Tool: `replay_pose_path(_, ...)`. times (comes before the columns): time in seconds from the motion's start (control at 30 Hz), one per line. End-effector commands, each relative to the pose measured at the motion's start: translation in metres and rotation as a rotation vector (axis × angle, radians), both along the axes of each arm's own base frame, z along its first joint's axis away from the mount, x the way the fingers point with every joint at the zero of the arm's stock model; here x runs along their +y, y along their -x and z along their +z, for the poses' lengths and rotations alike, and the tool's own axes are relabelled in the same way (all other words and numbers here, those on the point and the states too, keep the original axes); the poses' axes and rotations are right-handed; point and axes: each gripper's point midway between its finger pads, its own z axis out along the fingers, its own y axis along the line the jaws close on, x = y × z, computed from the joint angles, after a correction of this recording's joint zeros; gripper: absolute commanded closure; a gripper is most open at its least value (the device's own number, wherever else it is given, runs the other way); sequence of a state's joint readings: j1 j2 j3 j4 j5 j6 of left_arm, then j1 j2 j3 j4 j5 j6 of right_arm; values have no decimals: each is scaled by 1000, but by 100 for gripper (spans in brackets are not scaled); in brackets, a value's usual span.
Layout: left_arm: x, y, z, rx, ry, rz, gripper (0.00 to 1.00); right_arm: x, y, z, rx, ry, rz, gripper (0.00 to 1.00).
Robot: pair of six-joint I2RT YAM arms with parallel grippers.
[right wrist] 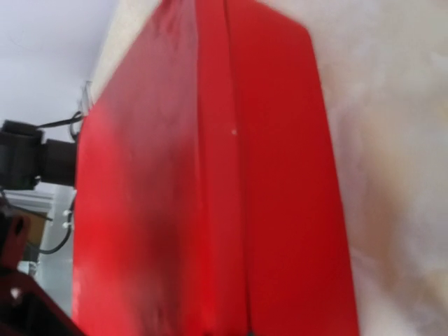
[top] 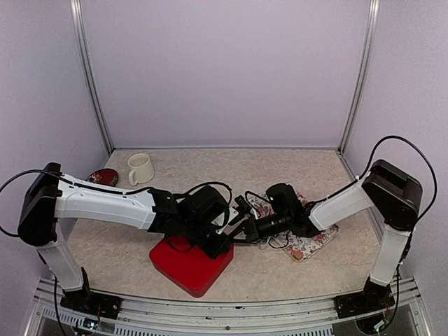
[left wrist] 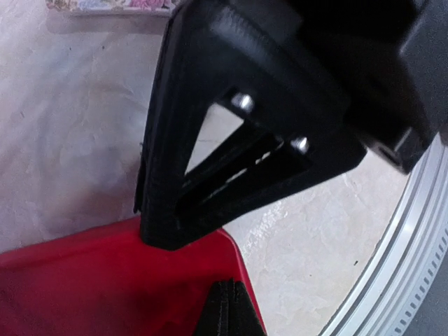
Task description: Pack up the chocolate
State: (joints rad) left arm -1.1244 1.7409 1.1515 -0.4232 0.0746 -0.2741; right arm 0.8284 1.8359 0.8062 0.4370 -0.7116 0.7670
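The closed red box (top: pixel 190 264) sits nearest, at front centre. The left gripper (top: pixel 225 236) rests one fingertip (left wrist: pixel 162 234) on its far corner, fingers apart; whether they grasp it I cannot tell. The right gripper (top: pixel 246 222) is down at the box too, its claw unseen. One brown chocolate (top: pixel 297 256) lies at the near edge of the floral tray (top: pixel 318 241). A white mug (top: pixel 140 168) stands far left

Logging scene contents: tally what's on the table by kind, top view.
box: 1
mug: 1
tray: 1
dark red item by the mug: 1
chocolate: 1
Total: 5
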Motion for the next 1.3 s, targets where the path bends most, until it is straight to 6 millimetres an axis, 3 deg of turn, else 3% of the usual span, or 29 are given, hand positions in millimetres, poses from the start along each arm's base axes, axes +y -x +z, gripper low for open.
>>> replay_pose_path(0.0,10,23,-45,64,-99,-60,100,-20,31,-62,150,136,26,100)
replay_pose_path(0.37,8,-22,69,-95,70,51,100,-17,27,-59,129,131,29,100)
replay_pose_path(0.47,9,-24,89,-122,93,59,100,-18,27,-61,125,139,27,100)
replay_pose_path(0.53,9,-23,86,-118,90,54,100,-18,28,-63,125,143,28,100)
replay_pose_path(0.6,8,-18,71,-89,77,39,100,-18,27,-65,127,146,28,100)
replay_pose_path(0.83,9,12,-12,42,-45,-32,100,-19,27,-71,126,160,27,100)
replay_pose_path(0.9,15,15,-27,61,-85,-34,100,-19,27,-74,125,171,31,100)
replay_pose_path(0.97,17,12,-18,43,-68,-20,100,-20,25,-77,115,188,31,100)
replay_pose_path(1.17,33,-25,39,-34,57,122,98,-23,2,-90,12,301,13,100)
replay_pose_path(1.2,38,-31,44,-42,82,152,95,-22,-5,-91,-12,320,10,100)
replay_pose_path(1.27,55,-43,58,-67,135,231,78,-20,-23,-93,-74,364,1,100)
